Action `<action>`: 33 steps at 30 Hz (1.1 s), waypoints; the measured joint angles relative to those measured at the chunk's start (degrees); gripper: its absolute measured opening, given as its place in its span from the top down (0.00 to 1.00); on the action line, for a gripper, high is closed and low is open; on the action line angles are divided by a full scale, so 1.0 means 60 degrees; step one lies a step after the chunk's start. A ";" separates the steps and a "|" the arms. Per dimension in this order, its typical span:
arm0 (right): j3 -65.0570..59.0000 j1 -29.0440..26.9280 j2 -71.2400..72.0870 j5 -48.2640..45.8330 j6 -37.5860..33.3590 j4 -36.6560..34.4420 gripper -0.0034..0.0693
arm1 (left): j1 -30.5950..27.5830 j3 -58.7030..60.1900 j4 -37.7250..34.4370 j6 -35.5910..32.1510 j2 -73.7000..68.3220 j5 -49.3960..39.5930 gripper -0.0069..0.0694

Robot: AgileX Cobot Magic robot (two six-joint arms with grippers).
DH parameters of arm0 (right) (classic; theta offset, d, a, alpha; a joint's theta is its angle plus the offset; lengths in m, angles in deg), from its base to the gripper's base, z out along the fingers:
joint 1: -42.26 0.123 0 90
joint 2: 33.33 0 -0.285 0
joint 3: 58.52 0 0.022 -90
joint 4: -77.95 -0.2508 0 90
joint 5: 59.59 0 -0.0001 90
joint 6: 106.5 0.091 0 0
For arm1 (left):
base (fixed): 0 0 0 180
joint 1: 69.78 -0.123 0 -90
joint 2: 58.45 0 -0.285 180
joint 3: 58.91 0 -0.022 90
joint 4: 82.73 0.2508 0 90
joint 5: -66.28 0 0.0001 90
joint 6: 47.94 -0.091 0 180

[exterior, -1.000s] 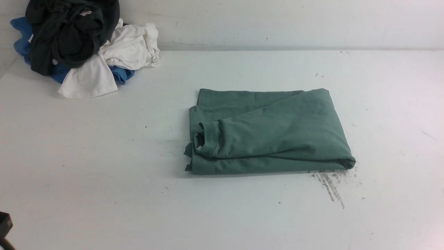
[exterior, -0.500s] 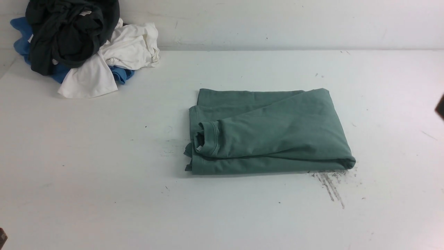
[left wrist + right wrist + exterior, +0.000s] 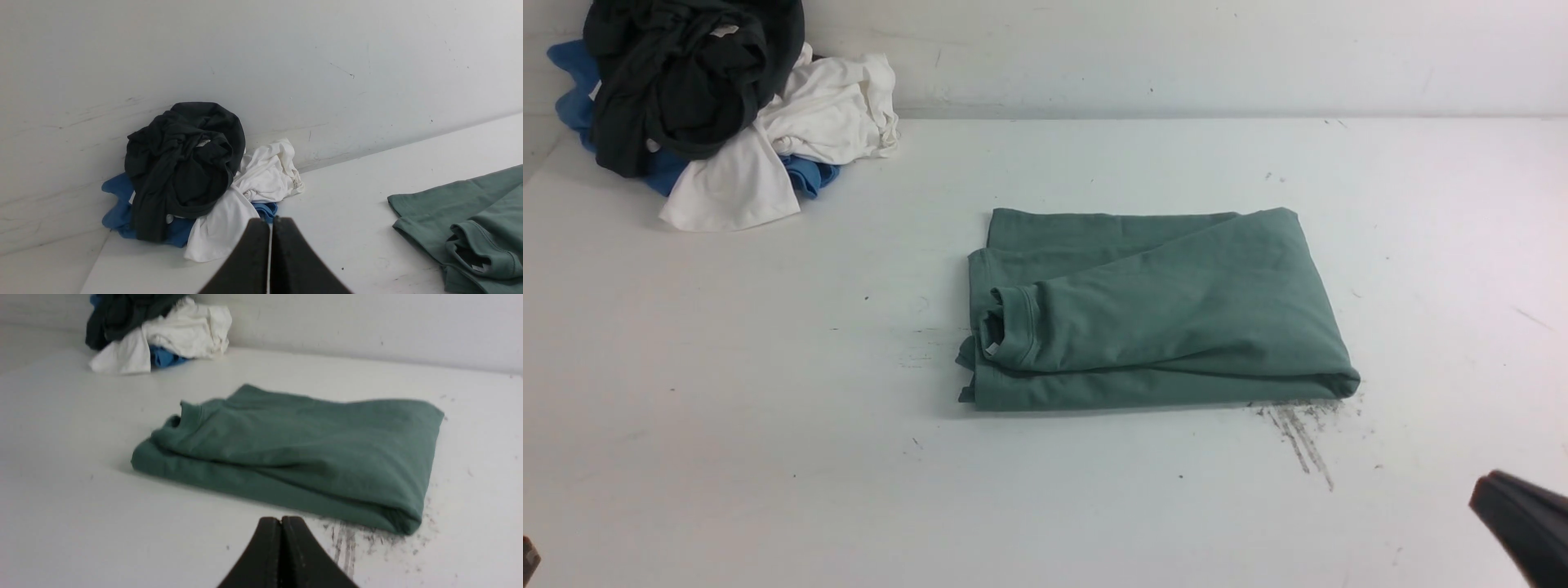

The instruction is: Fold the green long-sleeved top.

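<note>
The green long-sleeved top (image 3: pixel 1160 314) lies folded into a rectangle at the table's middle, a ribbed cuff (image 3: pixel 1010 327) on top at its left end. It also shows in the right wrist view (image 3: pixel 302 451) and partly in the left wrist view (image 3: pixel 474 220). My right gripper (image 3: pixel 1482 490) is at the front right corner, shut and empty, apart from the top; its jaws are pressed together in the right wrist view (image 3: pixel 281 519). My left gripper (image 3: pixel 271 220) is shut and empty; only a sliver of it shows at the front left edge (image 3: pixel 527 559).
A heap of black (image 3: pixel 686 73), white (image 3: pixel 809 122) and blue (image 3: pixel 809 173) garments lies at the back left corner against the wall. Dark scuff marks (image 3: pixel 1303 437) mark the table by the top's near right corner.
My right gripper has come down from the right edge to the front right corner. My left gripper has stayed nearly out of the front view. The top has not moved.
</note>
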 joint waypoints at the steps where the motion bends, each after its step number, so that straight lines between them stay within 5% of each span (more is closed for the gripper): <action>1: -0.0087 0.0061 0.0070 -0.0160 -0.0004 0.0057 0.97 | 0.0000 0.0000 0.0000 0.0000 0.0000 0.0000 0.92; 6: -0.1228 -0.0165 0.1541 -0.0500 -0.0020 0.0273 0.97 | 0.0000 0.0000 0.0000 0.0000 0.0000 0.0000 0.92; 18: -0.1408 -0.3471 0.3986 -0.2292 0.0069 -0.0087 0.97 | 0.0000 0.0000 -0.0010 0.0000 0.0000 -0.0011 0.92; 33: -0.1401 -0.4566 0.3986 -0.2312 -0.0072 -0.0117 0.97 | 0.0000 0.0000 -0.0017 0.0000 0.0000 -0.0010 0.92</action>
